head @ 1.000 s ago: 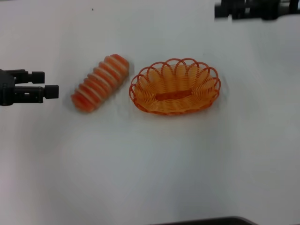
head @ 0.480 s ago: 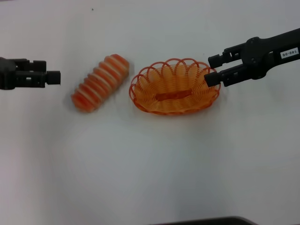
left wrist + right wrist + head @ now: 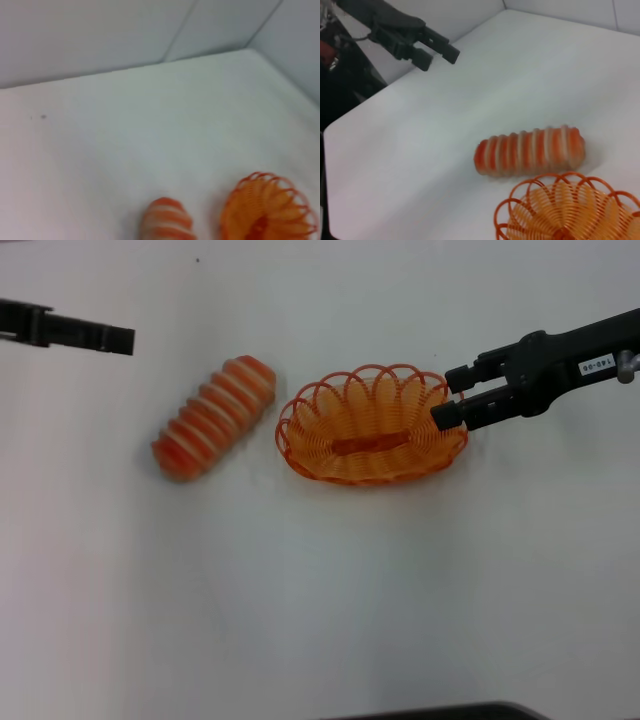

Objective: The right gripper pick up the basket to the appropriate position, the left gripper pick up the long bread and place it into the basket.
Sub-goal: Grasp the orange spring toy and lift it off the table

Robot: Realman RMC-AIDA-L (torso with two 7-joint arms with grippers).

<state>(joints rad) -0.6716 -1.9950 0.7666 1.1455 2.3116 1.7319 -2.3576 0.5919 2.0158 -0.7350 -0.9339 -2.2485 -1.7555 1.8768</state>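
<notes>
White table (image 3: 320, 580) holds bread (image 3: 213, 416) beside basket (image 3: 372, 425). Right gripper (image 3: 452, 395), open, has reached the basket's rim; left gripper (image 3: 122, 340) has moved level, open. Label unreadable.

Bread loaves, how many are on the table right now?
1. The long bread lies on the table, beside the basket on the robot's left, touched by neither pincer. None appears hidden.
</notes>
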